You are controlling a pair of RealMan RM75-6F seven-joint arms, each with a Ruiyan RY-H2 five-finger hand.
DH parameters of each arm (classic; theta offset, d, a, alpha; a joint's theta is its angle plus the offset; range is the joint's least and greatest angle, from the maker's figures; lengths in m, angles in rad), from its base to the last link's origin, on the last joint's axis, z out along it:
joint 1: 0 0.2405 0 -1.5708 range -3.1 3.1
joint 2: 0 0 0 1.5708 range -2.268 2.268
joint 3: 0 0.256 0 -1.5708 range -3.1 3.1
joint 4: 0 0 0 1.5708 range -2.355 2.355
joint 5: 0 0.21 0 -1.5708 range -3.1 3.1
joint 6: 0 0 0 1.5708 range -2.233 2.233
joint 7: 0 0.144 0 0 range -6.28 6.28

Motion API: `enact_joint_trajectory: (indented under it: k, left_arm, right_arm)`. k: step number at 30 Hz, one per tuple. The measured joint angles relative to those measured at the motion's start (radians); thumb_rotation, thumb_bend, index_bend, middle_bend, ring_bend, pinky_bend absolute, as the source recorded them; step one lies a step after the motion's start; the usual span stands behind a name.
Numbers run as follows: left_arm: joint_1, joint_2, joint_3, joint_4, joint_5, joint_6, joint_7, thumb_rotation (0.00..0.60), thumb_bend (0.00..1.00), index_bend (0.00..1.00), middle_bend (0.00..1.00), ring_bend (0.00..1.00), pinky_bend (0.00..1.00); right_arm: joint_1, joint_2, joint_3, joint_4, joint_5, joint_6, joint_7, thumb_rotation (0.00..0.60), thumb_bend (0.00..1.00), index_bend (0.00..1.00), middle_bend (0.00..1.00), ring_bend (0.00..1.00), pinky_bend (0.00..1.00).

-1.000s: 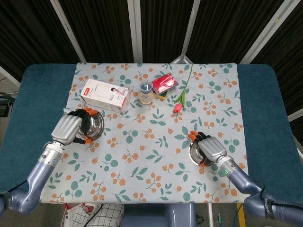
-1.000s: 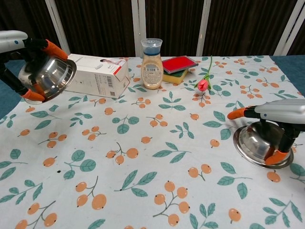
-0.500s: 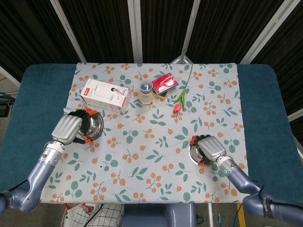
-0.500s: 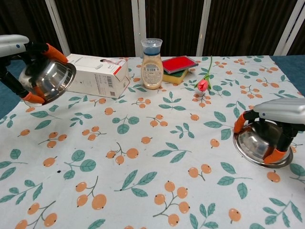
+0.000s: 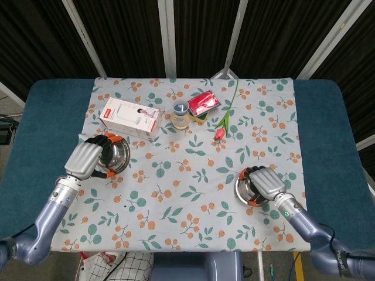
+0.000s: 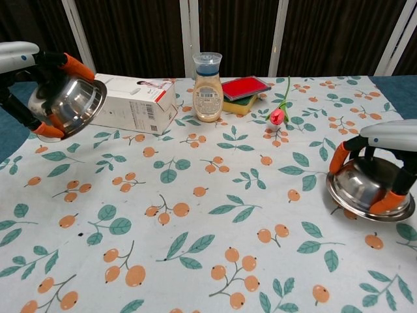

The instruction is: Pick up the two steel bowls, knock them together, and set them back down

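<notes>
Two steel bowls, the left bowl (image 6: pixel 68 104) at nine o'clock and the right bowl (image 6: pixel 370 189) at four o'clock, share the floral cloth with one white box (image 6: pixel 133 102), one bottle (image 6: pixel 208 88), one red case (image 6: pixel 245 87) on a green-and-yellow sponge (image 6: pixel 236 104), and one tulip (image 6: pixel 279 113) toward twelve o'clock

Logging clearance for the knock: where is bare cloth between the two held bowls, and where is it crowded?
The cloth's middle and near half, between the left hand with its bowl and the right hand with its bowl, is bare. The far edge is crowded: box, bottle, red sponge, tulip.
</notes>
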Motion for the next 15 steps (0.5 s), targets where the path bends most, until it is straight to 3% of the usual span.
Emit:
enact_joint_trajectory:
  k: [6,15]
  left_arm:
    - [0.006,-0.016,0.000,0.010,0.025,0.020,-0.017,0.600,0.25,0.33,0.50,0.39,0.53]
    - [0.016,-0.045,-0.008,0.032,0.078,0.074,-0.061,0.600,0.26,0.33,0.50,0.39,0.53]
  right_arm:
    - [-0.018,0.028,0.024,-0.033,-0.021,0.063,0.061,0.600,0.52,0.95,0.87,0.99,1.00]
    - [-0.049,0.065,0.080,-0.045,-0.043,0.131,0.322,0.600,0.53,0.96,0.89,1.00,1.00]
